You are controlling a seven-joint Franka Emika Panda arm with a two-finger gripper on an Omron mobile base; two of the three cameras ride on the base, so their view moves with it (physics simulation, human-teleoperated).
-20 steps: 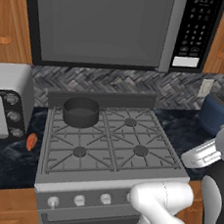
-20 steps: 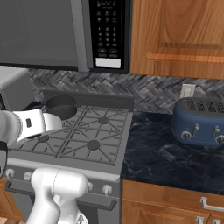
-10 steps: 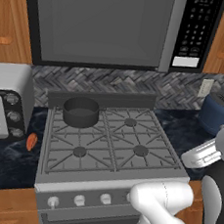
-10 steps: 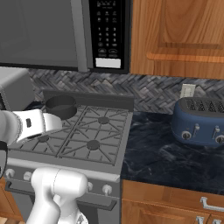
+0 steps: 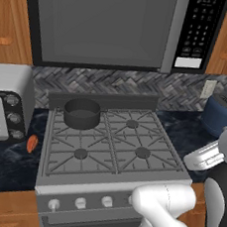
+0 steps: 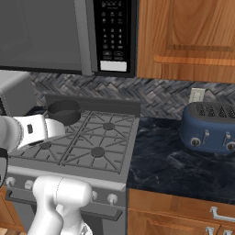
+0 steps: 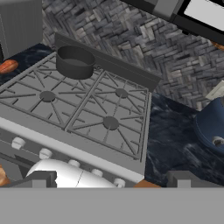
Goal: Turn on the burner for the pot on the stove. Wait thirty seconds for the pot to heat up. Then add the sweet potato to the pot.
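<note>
The grey stove [image 5: 106, 149] stands in front of me, with white knobs [image 5: 80, 203] along its front. On its back-left corner sits the dark pot [image 5: 82, 113], seen too in the right base view [image 6: 64, 111] and the hand view [image 7: 75, 61]. The burner beneath the pot is hidden by it. An orange-red sweet potato [image 5: 31, 143] lies on the dark counter just left of the stove, at the left edge of the hand view [image 7: 8, 66]. My gripper [image 7: 111, 180] is open and empty. It hovers above the stove's front edge, well short of the pot and the knobs [image 7: 45, 153].
A silver toaster oven [image 5: 1, 107] stands on the counter left of the sweet potato. A blue toaster [image 6: 211, 126] sits on the counter at the right. A microwave [image 5: 105, 25] hangs low over the stove. Wooden cabinets [image 6: 188, 36] flank it.
</note>
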